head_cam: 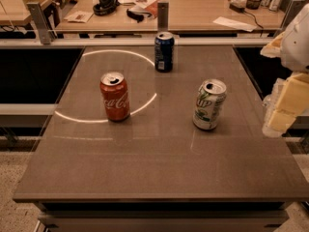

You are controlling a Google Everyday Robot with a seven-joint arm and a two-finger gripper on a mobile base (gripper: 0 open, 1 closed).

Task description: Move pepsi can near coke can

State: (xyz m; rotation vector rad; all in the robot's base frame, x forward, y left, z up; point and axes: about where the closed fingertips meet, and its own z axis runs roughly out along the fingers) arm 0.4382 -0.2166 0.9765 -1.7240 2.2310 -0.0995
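Note:
The dark blue pepsi can [164, 51] stands upright at the back middle of the brown table [159, 168]. The red coke can [115, 96] stands upright to its front left, about two can heights away. My gripper [284, 111] is at the right edge of the view, beside the table's right side, well away from both cans and holding nothing that I can see. Only its pale, blurred side shows.
A white-and-green can [209, 104] stands on the table's right half, between my gripper and the coke can. A bright ring of light [140, 57] lies on the tabletop around the coke can. Desks with headphones [105, 3], papers and bottles stand behind a rail.

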